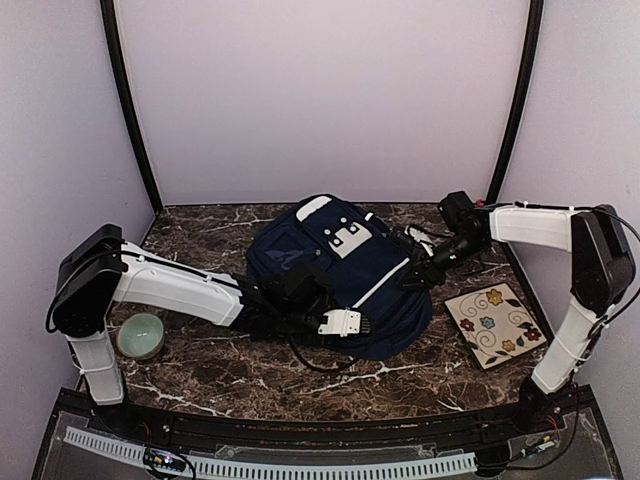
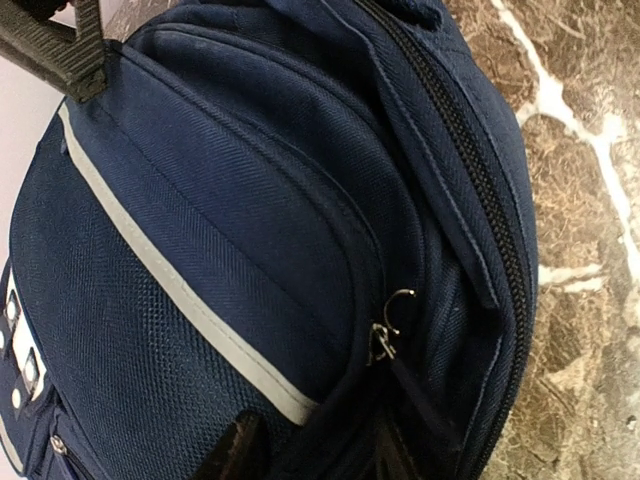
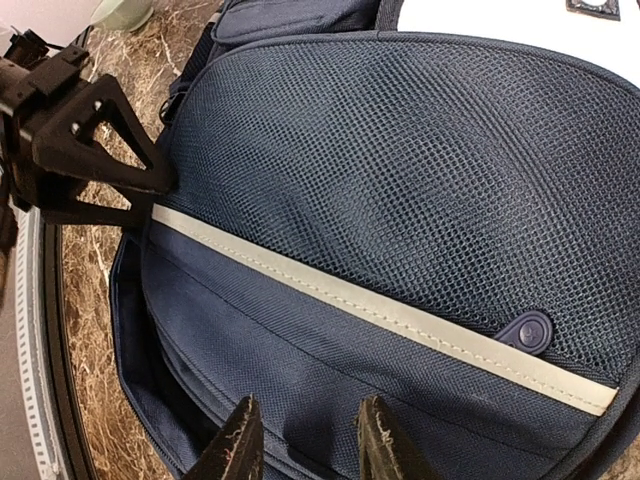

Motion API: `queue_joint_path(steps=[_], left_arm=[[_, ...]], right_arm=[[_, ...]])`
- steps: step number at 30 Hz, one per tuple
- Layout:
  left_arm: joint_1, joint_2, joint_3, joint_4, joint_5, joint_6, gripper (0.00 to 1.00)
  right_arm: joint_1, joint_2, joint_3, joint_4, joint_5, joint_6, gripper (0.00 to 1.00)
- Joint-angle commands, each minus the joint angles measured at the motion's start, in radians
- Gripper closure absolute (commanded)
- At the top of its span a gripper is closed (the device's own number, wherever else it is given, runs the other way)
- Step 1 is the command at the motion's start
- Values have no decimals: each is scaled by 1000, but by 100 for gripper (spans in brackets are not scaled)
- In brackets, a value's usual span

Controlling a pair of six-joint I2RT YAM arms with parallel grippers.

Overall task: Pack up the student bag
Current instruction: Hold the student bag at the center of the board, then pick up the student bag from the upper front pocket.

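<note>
The student bag [image 1: 330,262] is a navy backpack with a white stripe, lying flat mid-table. My left gripper [image 1: 355,318] is at its near edge by the stripe's end. In the left wrist view the fingers [image 2: 236,452] are open over the bag [image 2: 250,200], just below a metal zipper slider [image 2: 384,340]. My right gripper [image 1: 418,272] is at the bag's right edge. In the right wrist view it [image 3: 312,440] is open, tips over the bag's [image 3: 400,150] flat side panel below the stripe. The left gripper [image 3: 150,195] shows there too.
A floral tile [image 1: 493,323] lies right of the bag near the right arm's base. A pale green bowl [image 1: 140,334] sits at the left beside the left arm's base. The table's front rail [image 1: 300,465] runs along the near edge.
</note>
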Motion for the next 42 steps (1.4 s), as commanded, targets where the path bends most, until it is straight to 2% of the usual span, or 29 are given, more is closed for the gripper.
queue_joint_path(steps=[1,6,9,10,15,23,27,33,39,42], left_arm=[[-9,34,25,9,-142,80,63],[-9,5,1,106,-180,101,78],[-4,-18,-6,171,-175,86,98],[2,-27,-4,183,-158,68,100],[61,-62,5,241,51,-107,100],[103,-7,43,402,191,-422,100],[114,24,60,486,233,-545,100],[120,59,68,601,243,-667,100],[137,93,69,719,260,-801,100],[137,117,89,743,263,-850,100]], right_arm=[[-4,-1,-5,23,-15,22,67],[-4,-12,-1,14,-29,34,67],[-3,-37,20,-22,-46,35,67],[-4,-52,27,-29,-50,38,67],[-2,-147,36,-65,-52,67,67],[82,-197,20,-108,-38,109,68],[151,-189,1,-55,29,136,71],[185,-144,39,13,105,232,71],[187,-127,18,68,126,314,69],[193,-130,-6,94,152,327,63]])
